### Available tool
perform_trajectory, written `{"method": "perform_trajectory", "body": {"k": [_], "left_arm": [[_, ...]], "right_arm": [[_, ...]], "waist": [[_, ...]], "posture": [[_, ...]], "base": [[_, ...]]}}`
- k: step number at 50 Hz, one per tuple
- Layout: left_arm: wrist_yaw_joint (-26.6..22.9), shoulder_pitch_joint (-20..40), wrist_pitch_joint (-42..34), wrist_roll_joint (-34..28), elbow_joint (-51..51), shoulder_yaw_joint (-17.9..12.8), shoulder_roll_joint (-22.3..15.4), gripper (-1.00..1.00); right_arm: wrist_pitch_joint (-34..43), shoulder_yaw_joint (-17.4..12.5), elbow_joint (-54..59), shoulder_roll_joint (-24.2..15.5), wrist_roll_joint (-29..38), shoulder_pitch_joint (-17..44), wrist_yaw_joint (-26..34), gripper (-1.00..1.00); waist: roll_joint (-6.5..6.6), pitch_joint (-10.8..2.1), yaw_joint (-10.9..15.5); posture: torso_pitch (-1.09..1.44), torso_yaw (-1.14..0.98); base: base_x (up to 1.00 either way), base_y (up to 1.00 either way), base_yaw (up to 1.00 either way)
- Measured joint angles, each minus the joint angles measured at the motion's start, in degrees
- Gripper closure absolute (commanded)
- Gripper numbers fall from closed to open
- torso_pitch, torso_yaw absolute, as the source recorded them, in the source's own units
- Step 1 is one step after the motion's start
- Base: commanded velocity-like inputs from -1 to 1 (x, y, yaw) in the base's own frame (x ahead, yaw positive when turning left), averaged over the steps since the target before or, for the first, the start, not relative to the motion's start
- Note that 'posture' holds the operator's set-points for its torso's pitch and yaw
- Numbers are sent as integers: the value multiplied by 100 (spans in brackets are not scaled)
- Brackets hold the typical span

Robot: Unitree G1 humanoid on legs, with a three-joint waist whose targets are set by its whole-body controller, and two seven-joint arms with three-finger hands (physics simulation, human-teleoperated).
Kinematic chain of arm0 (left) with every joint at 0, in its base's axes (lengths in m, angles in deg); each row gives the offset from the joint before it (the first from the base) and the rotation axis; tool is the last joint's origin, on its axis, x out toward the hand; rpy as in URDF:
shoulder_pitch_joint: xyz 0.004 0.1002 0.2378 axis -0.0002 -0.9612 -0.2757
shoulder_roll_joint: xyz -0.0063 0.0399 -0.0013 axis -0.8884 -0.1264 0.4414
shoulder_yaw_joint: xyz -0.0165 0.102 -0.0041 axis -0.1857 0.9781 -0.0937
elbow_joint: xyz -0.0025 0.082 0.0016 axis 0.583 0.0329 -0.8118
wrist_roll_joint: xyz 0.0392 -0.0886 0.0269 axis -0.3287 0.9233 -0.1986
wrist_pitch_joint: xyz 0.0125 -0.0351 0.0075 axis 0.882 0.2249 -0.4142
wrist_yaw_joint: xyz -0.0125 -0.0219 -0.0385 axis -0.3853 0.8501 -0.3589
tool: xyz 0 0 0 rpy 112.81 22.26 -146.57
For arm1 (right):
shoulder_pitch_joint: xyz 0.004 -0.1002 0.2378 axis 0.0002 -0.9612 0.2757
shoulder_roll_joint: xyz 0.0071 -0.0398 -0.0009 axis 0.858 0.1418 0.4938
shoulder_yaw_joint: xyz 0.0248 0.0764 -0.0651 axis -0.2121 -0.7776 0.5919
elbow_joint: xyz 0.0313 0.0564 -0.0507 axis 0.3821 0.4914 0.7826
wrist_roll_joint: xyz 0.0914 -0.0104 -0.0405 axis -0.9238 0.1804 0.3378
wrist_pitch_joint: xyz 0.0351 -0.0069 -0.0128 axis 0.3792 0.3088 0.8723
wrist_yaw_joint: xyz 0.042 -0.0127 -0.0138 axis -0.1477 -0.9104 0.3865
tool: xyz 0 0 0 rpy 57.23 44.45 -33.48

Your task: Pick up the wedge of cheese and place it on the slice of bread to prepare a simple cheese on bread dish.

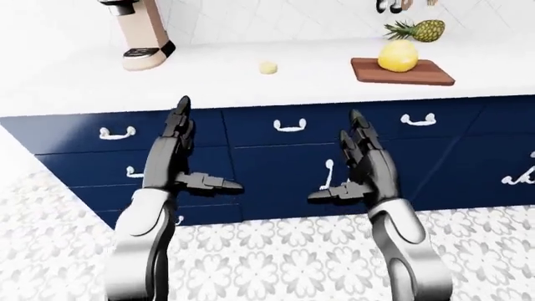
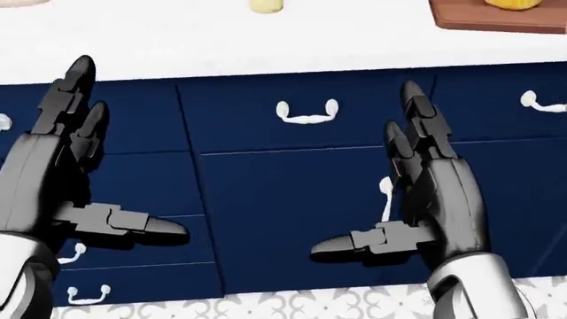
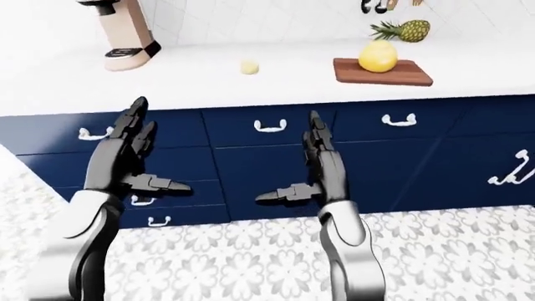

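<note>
1. The left robot hand is raised in front of the navy drawers, its fingers stretched straight up and its thumb sticking out sideways toward the other hand. It is spread wide, holds nothing and touches nothing.
2. The right robot hand mirrors it: fingers point upward, thumb points toward the left hand, and it too is spread and free of any object.
3. Both hands sit lower in the eye views than the counter edge, well apart from everything on top of it.
4. Behind the hands run navy drawer fronts with white curved handles; one handle shows between the two hands in the head view.
5. Below them lies a floor tiled in a grey-and-white flower pattern.
6. On the white counter, above and between the hands, lies a small pale yellow piece, standing alone; it may be the cheese, but it is too small to tell for sure.
7. To the right of it rests a wooden cutting board carrying a rounded yellow object, whose identity I cannot tell.
8. Just behind the board, against the tiled wall, lies a pineapple.
9. At the counter's left stands a beige coffee machine with a dark base.
10. No readable writing or label shows on any item.
11. No slice of bread can be made out with certainty.
</note>
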Motion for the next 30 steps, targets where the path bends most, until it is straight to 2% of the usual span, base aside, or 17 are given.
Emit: {"method": "perform_trajectory", "body": {"k": [3, 5, 7, 10, 12, 16, 22, 30], "left_arm": [[-46, -9, 101, 49, 83, 50, -3, -100], [-38, -15, 64, 40, 110, -22, -27, -100], [4, -55, 1, -5, 153, -134, -59, -100], [54, -54, -45, -74, 111, -167, -47, -100], [37, -7, -122, -79, 80, -55, -31, -100], [-27, 119, -261, -75, 117, 75, -27, -100], [-71, 117, -105, -141, 124, 172, 41, -100], [-79, 72, -220, -185, 247, 122, 60, -100]], "right_arm": [[-137, -61, -36, 0, -18, 44, -28, -100], [-146, 6, -89, 3, -51, 78, -19, -100], [-129, 126, -81, 11, -84, 130, 31, -100], [-131, 156, -32, 16, -136, 112, 78, -100], [-79, -17, 27, -1, -165, 137, -5, -100], [-119, -259, -6, -71, -248, 133, -223, -100], [-185, -282, -101, -135, -368, 166, -294, -100], [-63, -293, -222, -176, -447, 200, -327, -100]], "waist": [[-169, -7, 35], [-290, 41, 65], [-345, 89, 35], [-323, 89, -48], [-282, 61, -49], [-189, 126, -119], [-168, 155, -201], [-96, 151, -171]], "posture": [[0, 0], [0, 0], [0, 0], [0, 0], [0, 0], [0, 0], [0, 0], [0, 0]], "base": [[0, 0, 100], [0, 0, 100], [0, 0, 0], [0, 0, 0], [18, -4, 0], [36, -16, 0], [37, -15, 0], [37, -15, 0]]}}
